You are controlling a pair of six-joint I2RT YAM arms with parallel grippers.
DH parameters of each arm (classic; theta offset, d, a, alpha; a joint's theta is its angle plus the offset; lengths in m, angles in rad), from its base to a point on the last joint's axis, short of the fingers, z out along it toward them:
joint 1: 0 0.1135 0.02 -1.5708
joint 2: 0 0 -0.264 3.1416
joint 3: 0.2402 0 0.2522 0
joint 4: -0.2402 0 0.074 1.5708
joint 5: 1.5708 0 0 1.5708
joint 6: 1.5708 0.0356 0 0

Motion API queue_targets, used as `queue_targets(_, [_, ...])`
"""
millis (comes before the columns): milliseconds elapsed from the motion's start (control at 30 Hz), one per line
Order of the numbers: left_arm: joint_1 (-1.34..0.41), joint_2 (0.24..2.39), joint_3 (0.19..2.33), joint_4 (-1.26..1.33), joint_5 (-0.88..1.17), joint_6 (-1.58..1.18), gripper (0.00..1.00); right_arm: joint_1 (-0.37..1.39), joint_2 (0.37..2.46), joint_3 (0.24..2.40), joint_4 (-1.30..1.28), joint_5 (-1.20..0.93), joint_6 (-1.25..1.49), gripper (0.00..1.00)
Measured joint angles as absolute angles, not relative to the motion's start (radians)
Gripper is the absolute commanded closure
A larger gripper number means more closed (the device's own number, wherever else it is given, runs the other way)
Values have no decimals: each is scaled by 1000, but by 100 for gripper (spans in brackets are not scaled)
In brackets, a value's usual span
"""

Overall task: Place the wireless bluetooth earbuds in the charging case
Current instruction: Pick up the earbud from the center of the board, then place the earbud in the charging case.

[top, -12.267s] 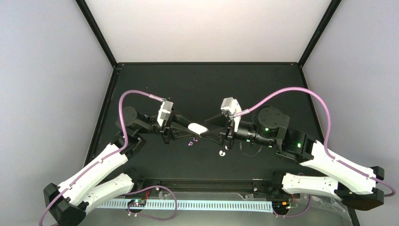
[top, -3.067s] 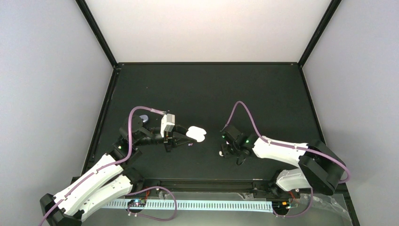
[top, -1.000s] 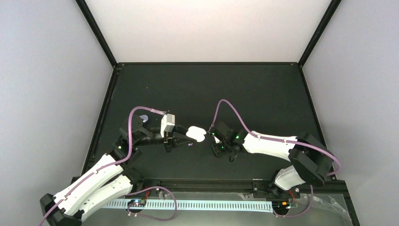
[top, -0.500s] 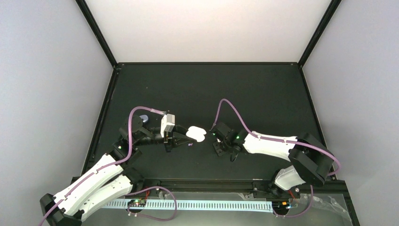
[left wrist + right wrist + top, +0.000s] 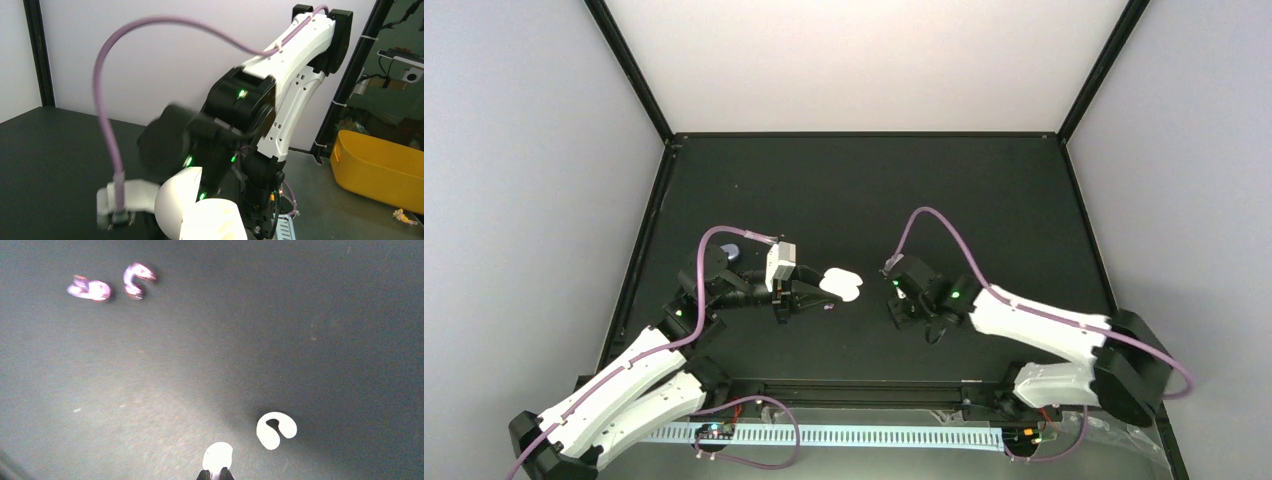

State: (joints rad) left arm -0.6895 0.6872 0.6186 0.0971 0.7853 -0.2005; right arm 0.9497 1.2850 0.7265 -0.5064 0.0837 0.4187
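Right wrist view: a tiny white rounded earbud (image 5: 217, 456) sits at bottom centre against the near-closed jaws of the right gripper (image 5: 214, 474), grip unclear, while overhead the left gripper (image 5: 817, 287) clamps the glossy white open charging case (image 5: 841, 283) just left.

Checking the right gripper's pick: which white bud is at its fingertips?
The oval bud, right at the right gripper; the curled bud lies apart beside it.
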Motion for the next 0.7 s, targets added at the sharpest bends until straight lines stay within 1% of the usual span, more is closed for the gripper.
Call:
queue_targets(33, [-690,687,619,97,785,-200,98,950,1271,727,-513,84,417,99])
queue_targets(167, [-690,690,619,98,786,-201,98,950,1053,794,-616,49,364,99])
queue_targets(333, [-690,715,619,101,800,-201,99,952,876,1023,-759,-28,263,99])
queue_targets(500, [-690,738,619,103,833,-201,99,963,842,1234,-918,-136,157,99])
queue_targets(700, [-690,753,619,107,890,-201,98,1027,914,1417,-1074,-236,65,99])
